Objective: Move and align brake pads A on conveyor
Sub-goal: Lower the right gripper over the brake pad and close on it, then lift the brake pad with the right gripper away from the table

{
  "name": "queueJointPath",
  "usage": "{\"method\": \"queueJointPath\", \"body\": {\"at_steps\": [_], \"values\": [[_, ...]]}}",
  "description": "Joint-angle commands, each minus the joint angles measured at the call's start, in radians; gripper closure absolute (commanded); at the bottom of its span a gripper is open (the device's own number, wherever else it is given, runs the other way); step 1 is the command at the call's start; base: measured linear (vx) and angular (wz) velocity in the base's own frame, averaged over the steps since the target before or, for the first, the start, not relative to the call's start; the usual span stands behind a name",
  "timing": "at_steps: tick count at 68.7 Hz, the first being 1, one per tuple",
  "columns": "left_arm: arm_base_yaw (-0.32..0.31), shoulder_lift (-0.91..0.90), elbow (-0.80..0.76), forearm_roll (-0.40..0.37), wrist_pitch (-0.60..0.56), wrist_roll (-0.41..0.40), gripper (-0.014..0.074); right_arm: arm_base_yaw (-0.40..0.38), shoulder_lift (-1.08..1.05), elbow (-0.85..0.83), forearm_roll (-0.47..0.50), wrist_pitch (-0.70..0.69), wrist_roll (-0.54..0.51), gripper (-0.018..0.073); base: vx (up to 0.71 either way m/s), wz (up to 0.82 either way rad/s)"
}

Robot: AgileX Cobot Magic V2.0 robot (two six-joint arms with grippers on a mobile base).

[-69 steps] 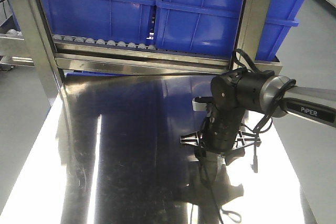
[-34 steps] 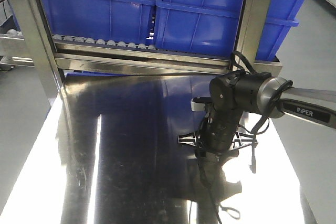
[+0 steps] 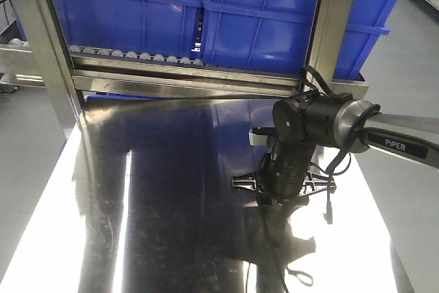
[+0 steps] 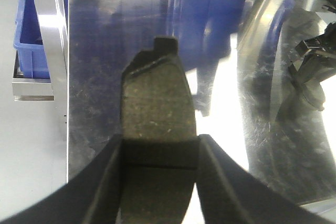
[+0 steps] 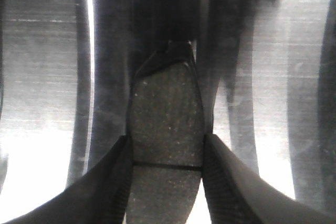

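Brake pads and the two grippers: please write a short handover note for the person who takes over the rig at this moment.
Left gripper: shut, no brake pad in it.
Right gripper: nearly shut, no pad in it.
Both grippers are over the shiny steel tabletop; the conveyor is behind it, under the blue bins.
Done: no pads gripped yet.
To do: grip the pads, carry them to the conveyor, set down, align.
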Motion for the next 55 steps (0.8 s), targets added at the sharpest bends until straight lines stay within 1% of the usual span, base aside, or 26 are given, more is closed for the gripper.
{"method": "queueJointPath", "body": {"at_steps": [1,9,27,33,43,55], "values": [[-0.002,0.012,-0.024,0.017,-0.086,-0.005,0.0603,0.0,-0.057,-0.011,-0.028,-0.031,-0.007,0.0518,0.0,0.0],[-0.002,0.012,-0.024,0.017,-0.086,-0.005,0.0603,0.0,-0.118,-0.009,-0.065,-0.05,-0.007,0.0574,0.0,0.0],[-0.002,0.012,-0.024,0.017,-0.086,-0.005,0.0603,0.0,-0.304,-0.009,-0.2,-0.037,-0.009,0.0569,0.0,0.0],[-0.002,0.012,-0.024,0.017,-0.086,-0.005,0.0603,0.0,-0.377,0.004,-0.223,-0.044,-0.018,0.0567,0.0,0.0],[-0.002,0.012,-0.024,0.017,-0.086,-0.005,0.0603,0.0,-0.538,0.114,-0.258,-0.138,-0.011,0.0566,0.0,0.0],[-0.002,0.012,-0.024,0.017,-0.086,-0.005,0.0603,0.0,-0.764,0.298,-0.261,-0.241,-0.025,0.0565,0.0,0.0]]}}
